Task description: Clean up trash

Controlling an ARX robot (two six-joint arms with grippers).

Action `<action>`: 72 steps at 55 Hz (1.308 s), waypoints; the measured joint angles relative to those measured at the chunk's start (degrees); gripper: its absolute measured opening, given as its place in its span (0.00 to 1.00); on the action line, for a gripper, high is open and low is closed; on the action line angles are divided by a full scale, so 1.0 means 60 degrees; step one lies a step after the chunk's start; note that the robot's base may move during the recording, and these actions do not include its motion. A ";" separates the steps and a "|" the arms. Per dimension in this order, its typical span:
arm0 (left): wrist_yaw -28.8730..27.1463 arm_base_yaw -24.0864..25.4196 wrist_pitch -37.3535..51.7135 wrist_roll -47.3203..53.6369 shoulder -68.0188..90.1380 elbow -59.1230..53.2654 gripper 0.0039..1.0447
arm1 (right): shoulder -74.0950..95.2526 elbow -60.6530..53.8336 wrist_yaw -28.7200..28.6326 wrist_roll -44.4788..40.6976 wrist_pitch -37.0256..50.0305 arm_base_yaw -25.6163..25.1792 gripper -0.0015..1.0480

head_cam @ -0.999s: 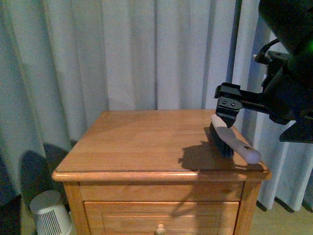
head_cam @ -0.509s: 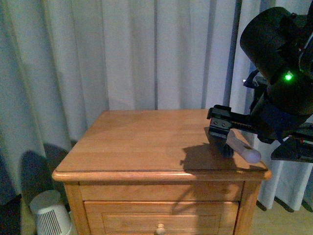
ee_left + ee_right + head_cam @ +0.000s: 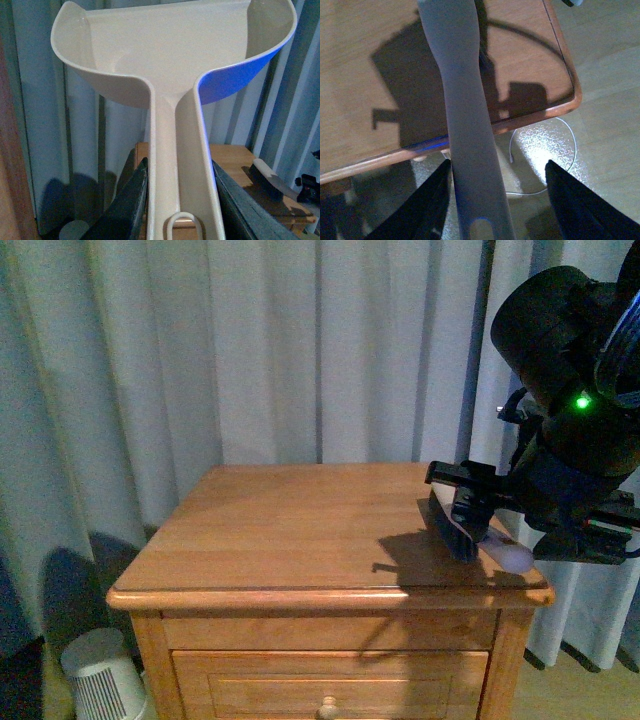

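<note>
Nightstand (image 3: 300, 530): wood, curtains (image 3: 250, 350) behind.
Right gripper (image 3: 467, 504): low at 3 o'clock edge, my fingers spread astride brush (image 3: 510, 555) handle.
Left gripper (image 3: 179, 167): clamping dustpan (image 3: 170, 45) handle.
Trash: cannot tell where.

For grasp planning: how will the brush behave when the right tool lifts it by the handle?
The brush looks like rigid plastic, so it likely stays stiff. Its handle seems smooth and may slip. The dark bristles weight one end, so it may tilt there.
</note>
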 joint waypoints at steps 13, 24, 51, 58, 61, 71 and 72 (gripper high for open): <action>0.0000 0.0000 0.0000 0.0000 0.0000 0.0000 0.27 | 0.0025 -0.0066 -0.0066 0.0029 0.0098 -0.0044 0.23; 0.0000 0.0000 0.0000 0.0000 0.0000 0.0000 0.27 | 0.0025 -0.0160 -0.0149 0.0029 0.0226 -0.0127 0.23; 0.0000 0.0000 0.0000 0.0000 0.0000 0.0000 0.27 | -0.2371 -0.2080 0.1264 -0.2324 0.3719 -0.0073 0.22; 0.0000 0.0000 0.0000 0.0000 0.0000 0.0000 0.27 | -0.3566 -0.2976 0.1355 -0.2998 0.4452 -0.0073 0.22; 0.0000 -0.0004 0.0000 0.0000 0.0000 0.0000 0.27 | -0.3982 -0.3304 0.1366 -0.3228 0.4659 -0.0091 0.22; 0.0000 0.0000 0.0000 -0.0004 0.0000 0.0000 0.27 | -0.5085 -0.4222 0.1515 -0.4182 0.5898 -0.0171 0.22; 0.0000 0.0000 0.0000 0.0000 0.0000 0.0000 0.27 | -0.5198 -0.4320 0.1530 -0.4288 0.6091 -0.0168 0.22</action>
